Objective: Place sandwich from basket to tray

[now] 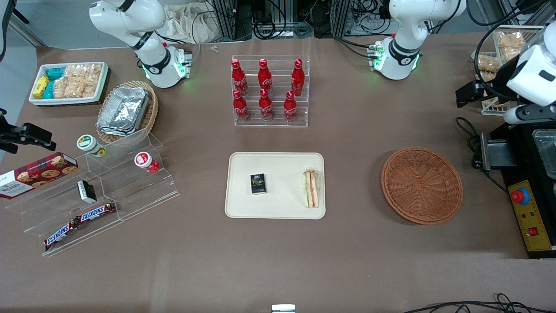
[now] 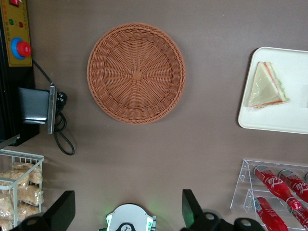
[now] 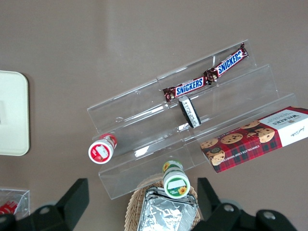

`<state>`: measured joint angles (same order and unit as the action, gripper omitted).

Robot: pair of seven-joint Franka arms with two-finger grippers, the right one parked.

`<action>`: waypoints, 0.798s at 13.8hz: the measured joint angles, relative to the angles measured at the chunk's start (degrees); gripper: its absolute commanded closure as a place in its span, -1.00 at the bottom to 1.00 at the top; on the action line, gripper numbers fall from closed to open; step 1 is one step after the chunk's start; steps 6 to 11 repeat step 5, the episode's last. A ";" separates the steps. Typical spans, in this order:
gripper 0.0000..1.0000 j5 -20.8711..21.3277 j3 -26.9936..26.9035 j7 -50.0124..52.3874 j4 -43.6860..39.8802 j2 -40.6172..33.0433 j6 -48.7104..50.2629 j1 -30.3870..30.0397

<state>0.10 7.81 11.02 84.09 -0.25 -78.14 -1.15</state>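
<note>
The sandwich (image 1: 310, 188), a clear-wrapped wedge with orange and green layers, lies on the cream tray (image 1: 243, 208), near the tray edge that faces the basket. It also shows in the left wrist view (image 2: 267, 86) on the tray (image 2: 269, 122). The round reddish-brown wicker basket (image 1: 421, 185) is empty, as the left wrist view (image 2: 136, 73) also shows. My left gripper (image 1: 471, 93) is raised high at the working arm's end of the table, farther from the front camera than the basket. It is open and empty, its fingers (image 2: 62, 211) wide apart.
A small black box (image 1: 258, 183) lies on the tray. A clear rack of red cola bottles (image 1: 269, 91) stands farther back. A black control box with a red button (image 1: 520, 196), a cable (image 1: 471, 139) and a wire rack of snack bags (image 1: 506, 43) sit at the working arm's end.
</note>
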 measured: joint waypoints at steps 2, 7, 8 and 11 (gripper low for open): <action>-1.00 0.00 0.72 0.57 0.33 -0.06 -0.04 -0.38; -1.00 0.07 1.68 0.66 0.44 -0.05 -0.18 -1.09; -1.00 0.07 1.68 0.66 0.44 -0.05 -0.18 -1.09; -1.00 0.07 1.68 0.66 0.44 -0.05 -0.18 -1.09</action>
